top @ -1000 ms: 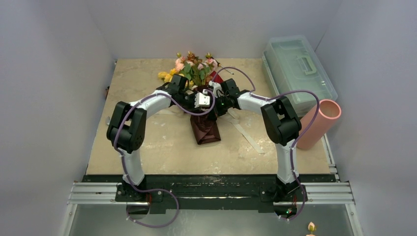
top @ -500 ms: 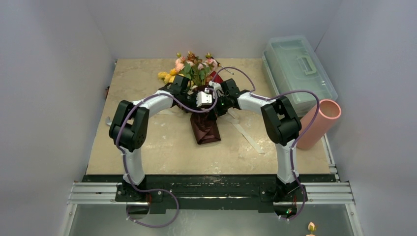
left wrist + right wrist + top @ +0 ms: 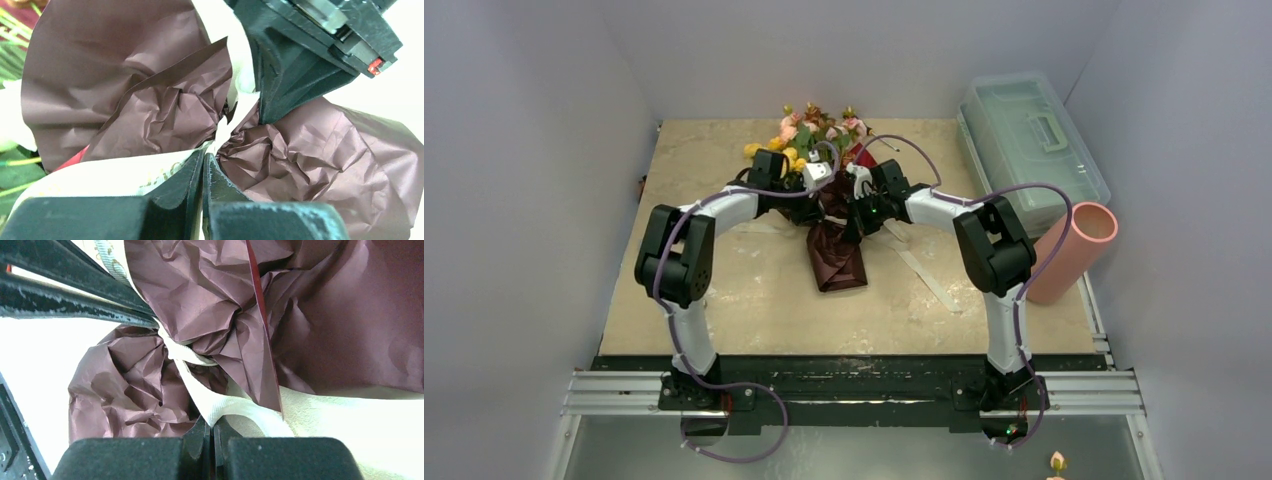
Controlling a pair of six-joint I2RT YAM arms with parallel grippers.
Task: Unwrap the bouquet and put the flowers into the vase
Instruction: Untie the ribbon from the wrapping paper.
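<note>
Bouquet (image 3: 836, 265) lies on beige marbled tabletop (image 3: 724, 300) between pale grey walls (image 3: 524, 150).

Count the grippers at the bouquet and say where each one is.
2. The left gripper, on the bouquet's left side, is shut on the ribbon. The right gripper, opposite it, pinches another ribbon length. No others appear hidden.

I stand at a beige, marbled surface (image 3: 724, 300), boxed in by plain pale grey walls (image 3: 514, 200) on the left, back and right. A metal rail (image 3: 1124, 392) runs along its near edge. Light is soft and even.
</note>
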